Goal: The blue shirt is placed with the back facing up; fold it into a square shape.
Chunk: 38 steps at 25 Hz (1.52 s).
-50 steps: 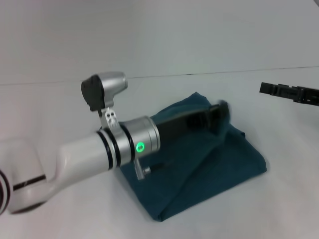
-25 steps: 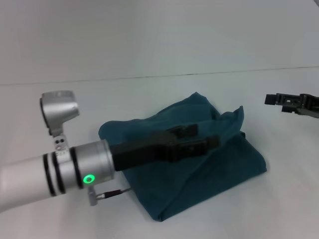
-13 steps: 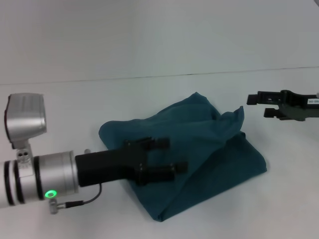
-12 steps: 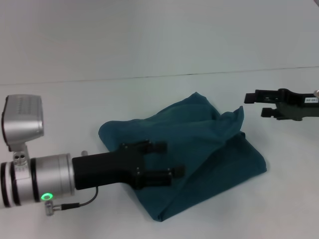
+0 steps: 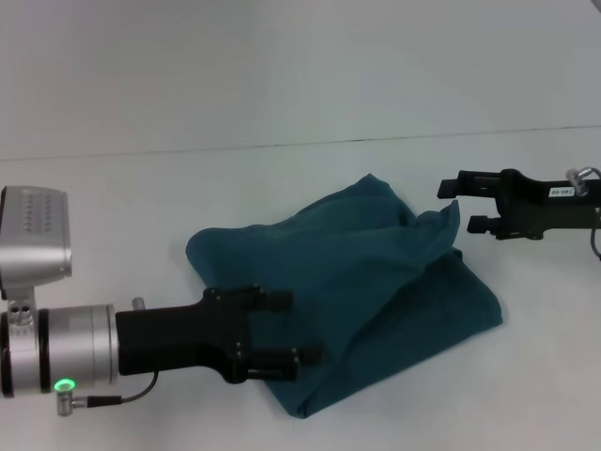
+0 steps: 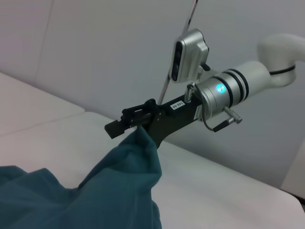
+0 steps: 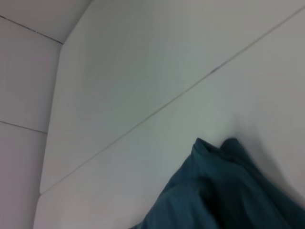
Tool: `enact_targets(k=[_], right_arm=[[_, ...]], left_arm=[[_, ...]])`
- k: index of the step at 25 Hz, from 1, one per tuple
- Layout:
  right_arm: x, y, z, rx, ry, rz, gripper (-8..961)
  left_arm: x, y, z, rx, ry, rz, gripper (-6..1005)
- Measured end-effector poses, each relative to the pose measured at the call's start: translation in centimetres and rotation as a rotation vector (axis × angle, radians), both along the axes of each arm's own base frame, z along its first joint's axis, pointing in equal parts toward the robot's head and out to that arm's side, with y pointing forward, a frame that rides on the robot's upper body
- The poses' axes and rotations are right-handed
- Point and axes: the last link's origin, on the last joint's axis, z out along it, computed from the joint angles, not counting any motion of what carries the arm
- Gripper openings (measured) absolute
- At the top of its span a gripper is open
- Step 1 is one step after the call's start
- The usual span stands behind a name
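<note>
The blue shirt (image 5: 366, 282) lies on the white table (image 5: 113, 216) as a rumpled, roughly four-sided bundle, with one corner (image 5: 453, 214) sticking up at its far right. My left gripper (image 5: 291, 329) hovers open over the bundle's near left edge, with nothing between its fingers. My right gripper (image 5: 458, 204) is open at the raised corner. In the left wrist view the right gripper (image 6: 117, 122) sits just above the shirt's peak (image 6: 138, 148), and I cannot tell whether they touch. The right wrist view shows only shirt fabric (image 7: 224, 191), table and wall.
The white table (image 7: 143, 95) runs bare around the bundle to a thin seam line (image 5: 282, 145) behind it. The right arm's silver wrist and camera (image 6: 209, 81) reach in from the right side.
My left gripper has drawn back from the shirt's far right to its near left, leaving the fold laid down. My right gripper has moved in leftward to the raised corner.
</note>
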Motion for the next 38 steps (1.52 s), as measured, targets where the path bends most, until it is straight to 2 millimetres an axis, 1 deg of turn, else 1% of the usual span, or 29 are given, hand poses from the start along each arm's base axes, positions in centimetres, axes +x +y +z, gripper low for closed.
enact_targets(k=[4,12,17,21,22,29,38], right_arm=[[0.0,-0.1,-0.7,-0.017,0.025,-0.037,928],[-0.7,0.2,-1.4,-0.034,0.059,-0.074,928],[-0.7,0.3,-1.8,-0.034,0.07,-0.096,928],[-0.8,0.3,-2.4,-0.032,0.075,-0.105,927],[-1.1,0.2,-2.8,-0.04,0.081,-0.104,927],[-1.5,0.1,-3.7,-0.057,0.093,-0.1,927],[-1.5,-0.1,-3.7,-0.042,0.131,-0.111,926]], left_arm=[[-0.1,-0.1,0.0,-0.001,0.014,-0.011,905],[-0.2,0.0,0.0,0.011,0.021,-0.02,904],[-0.2,0.1,0.1,0.017,0.023,-0.017,904],[-0.3,0.1,0.1,0.021,0.021,-0.012,904],[-0.3,0.2,0.1,0.022,0.021,-0.012,904],[-0.4,0.2,0.1,0.021,0.031,-0.01,905],[-0.8,0.0,-0.2,0.018,0.044,0.001,904]])
